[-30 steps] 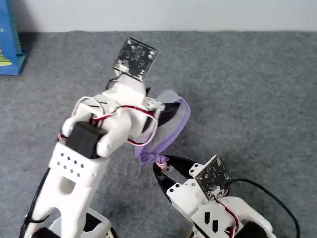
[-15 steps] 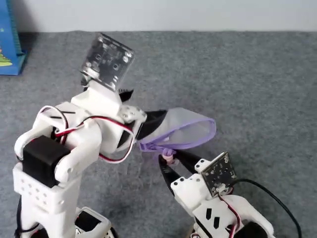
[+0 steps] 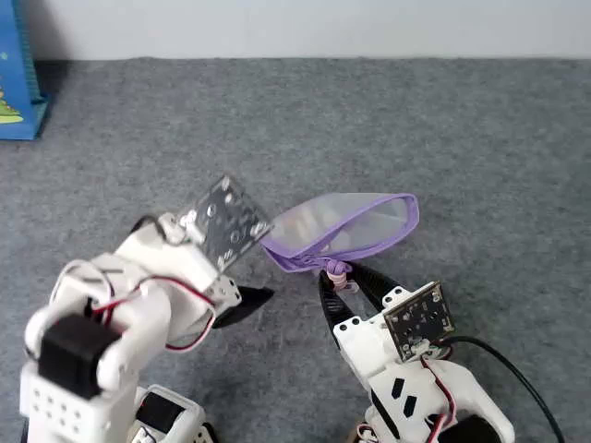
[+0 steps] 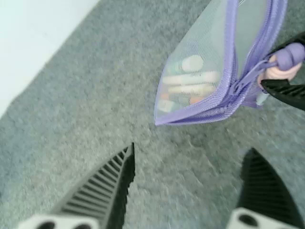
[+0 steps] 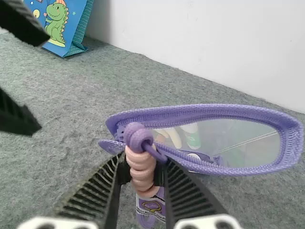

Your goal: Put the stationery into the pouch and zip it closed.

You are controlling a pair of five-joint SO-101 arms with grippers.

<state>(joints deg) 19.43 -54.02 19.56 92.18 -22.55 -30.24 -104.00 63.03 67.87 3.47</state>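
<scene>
high view: the pouch [image 3: 355,221] lies on the grey carpet [image 3: 480,129] just right of the frame's centre. my right gripper [image 3: 343,284] sits at lower right, with its fingers pinched on the zip pull [image 3: 338,271] at the pouch's lower left end. my left gripper [image 3: 251,297] is at lower left, apart from the pouch. a blue box [image 3: 17,83] stands at the upper left edge.

left wrist view: my left gripper [image 4: 190,162] is spread wide over bare carpet with nothing between the fingers. the pouch [image 4: 209,71] is near, beyond the tips and not touching them. through its mesh i can see the stationery [image 4: 188,88] bunched at one end. the zip teeth look closed along the edge that runs up to the pull.

right wrist view: my right gripper [image 5: 140,167] is narrow and clamped on the pink and purple zip pull [image 5: 138,152]. the pouch is just beyond it, and stationery shows through its clear side.

as i judge it, the filling is done and the zip is still mostly open. a wide gap remains from the pull to the far end. what is left is to draw the zip closed and let go.
</scene>
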